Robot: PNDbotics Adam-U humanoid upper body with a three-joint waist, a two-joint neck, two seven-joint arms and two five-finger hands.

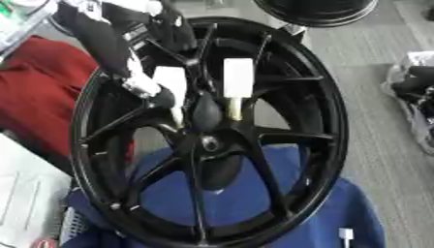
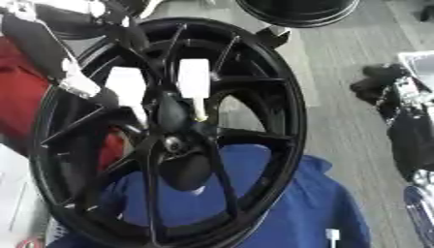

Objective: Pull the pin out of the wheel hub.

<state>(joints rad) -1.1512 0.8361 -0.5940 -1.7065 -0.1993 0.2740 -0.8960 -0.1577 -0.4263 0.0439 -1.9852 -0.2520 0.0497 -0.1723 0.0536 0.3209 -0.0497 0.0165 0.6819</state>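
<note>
Still early by the look of it: two white-headed pins (image 1: 238, 80) stand in the hub (image 1: 209, 140) of the black wheel (image 1: 331, 126), neither pulled. The left robot hand (image 1: 152, 92) reaches in from upper left, touching the left pin (image 1: 172, 82); whether it pinches cannot be told. The right robot hand shows at the right edge

Light: I see even, bright daylight, soft shadows.
Focus: my whole feed is blurry; the black wheel (image 1: 212, 131) shows little detail.
</note>
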